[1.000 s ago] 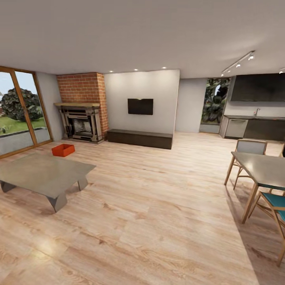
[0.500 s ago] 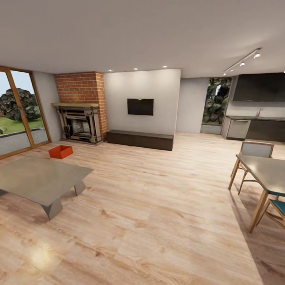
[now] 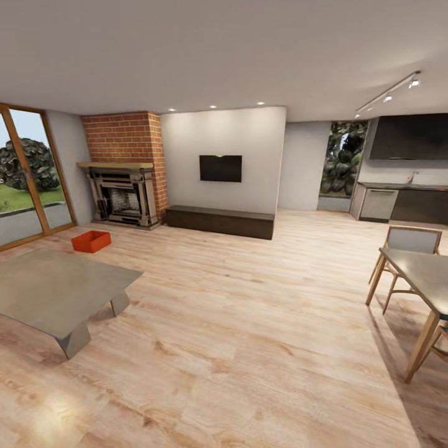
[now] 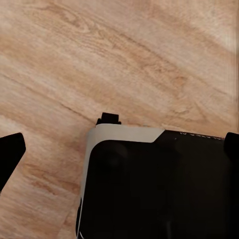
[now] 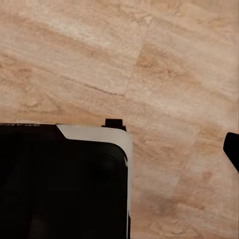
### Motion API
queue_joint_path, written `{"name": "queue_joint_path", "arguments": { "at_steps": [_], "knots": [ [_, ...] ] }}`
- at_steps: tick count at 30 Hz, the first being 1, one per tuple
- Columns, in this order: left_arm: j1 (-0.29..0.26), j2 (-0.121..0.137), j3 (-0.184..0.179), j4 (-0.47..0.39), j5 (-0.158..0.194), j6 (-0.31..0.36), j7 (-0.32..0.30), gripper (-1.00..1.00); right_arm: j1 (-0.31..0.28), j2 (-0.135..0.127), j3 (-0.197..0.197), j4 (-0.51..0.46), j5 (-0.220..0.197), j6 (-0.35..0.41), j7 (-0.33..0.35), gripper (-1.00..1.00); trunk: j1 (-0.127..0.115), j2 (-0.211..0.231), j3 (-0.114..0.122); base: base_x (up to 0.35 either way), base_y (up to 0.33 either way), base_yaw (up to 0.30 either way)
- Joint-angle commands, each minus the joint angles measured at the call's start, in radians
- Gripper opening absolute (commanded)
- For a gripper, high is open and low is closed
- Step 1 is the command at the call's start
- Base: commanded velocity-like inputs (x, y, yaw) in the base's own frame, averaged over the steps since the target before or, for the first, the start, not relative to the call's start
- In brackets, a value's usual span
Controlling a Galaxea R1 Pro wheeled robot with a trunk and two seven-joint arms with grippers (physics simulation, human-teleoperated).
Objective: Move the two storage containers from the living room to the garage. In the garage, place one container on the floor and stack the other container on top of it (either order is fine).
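Observation:
I am in the living room, on its light wood plank floor (image 3: 249,348). One red-orange open-top storage container (image 3: 91,241) sits on the floor far ahead at the left, in front of the dark fireplace (image 3: 123,196). The other container and the garage are out of view. In the left wrist view my left gripper (image 4: 119,149) is open, its dark fingertips (image 4: 10,154) far apart over the planks and my own dark base (image 4: 159,189). In the right wrist view my right gripper (image 5: 119,149) is open too, with one fingertip (image 5: 232,149) at the picture's edge and nothing held.
A low grey coffee table (image 3: 56,292) stands near left, between me and the container. At the right are a dining table (image 3: 420,270) and a chair (image 3: 407,242). A dark TV bench (image 3: 219,221) lines the far wall. Glass doors (image 3: 25,174) are at the left and a kitchen counter (image 3: 404,202) far right.
The whole head view has shifted: the camera has moved forward into the room, so the coffee table and dining table slid outward. Nothing in the room has moved.

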Motion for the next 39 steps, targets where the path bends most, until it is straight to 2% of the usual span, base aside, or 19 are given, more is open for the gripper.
{"name": "queue_joint_path", "arguments": {
  "at_steps": [1,8,12,13,18,29,34,39],
  "knots": [
    [0.000,0.000,-0.008,0.000,0.010,0.003,0.001,1.00,-0.001,0.000,0.000,0.003,0.005,-0.005,0.002,1.00,0.001,-0.001,0.000,0.321,0.000,0.000],
    [0.000,0.000,-0.005,0.000,0.014,0.007,0.002,1.00,-0.001,0.003,0.000,0.002,0.059,-0.005,0.002,1.00,0.001,-0.001,0.000,0.321,0.000,0.000],
    [0.000,0.000,-0.004,0.000,0.030,0.007,0.002,1.00,-0.001,0.003,0.000,0.002,0.080,-0.005,0.002,1.00,0.001,-0.001,0.000,0.321,0.000,0.000],
    [0.000,0.000,-0.004,0.000,0.046,0.009,0.002,1.00,-0.001,0.004,0.000,0.003,0.085,-0.005,0.002,1.00,0.001,-0.001,0.000,0.321,0.000,0.000],
    [0.000,0.000,-0.004,0.000,0.062,0.013,0.002,1.00,-0.001,0.004,-0.001,0.002,0.088,-0.005,0.002,1.00,0.001,-0.001,0.000,0.321,0.000,0.000],
    [0.000,0.001,-0.003,0.000,0.067,0.012,0.002,1.00,-0.001,0.008,-0.002,0.002,0.091,-0.003,0.004,1.00,0.001,-0.001,0.000,0.321,0.000,0.000],
    [0.000,0.001,-0.005,0.000,0.099,0.012,0.002,1.00,-0.001,0.007,-0.001,0.002,0.092,-0.003,0.004,1.00,0.001,-0.001,0.000,0.321,0.000,0.000],
    [0.000,0.000,-0.005,0.002,0.105,0.011,0.002,1.00,-0.001,0.002,0.000,0.002,0.089,-0.004,0.003,1.00,0.001,-0.001,0.000,0.321,0.000,0.000]
  ]
}}
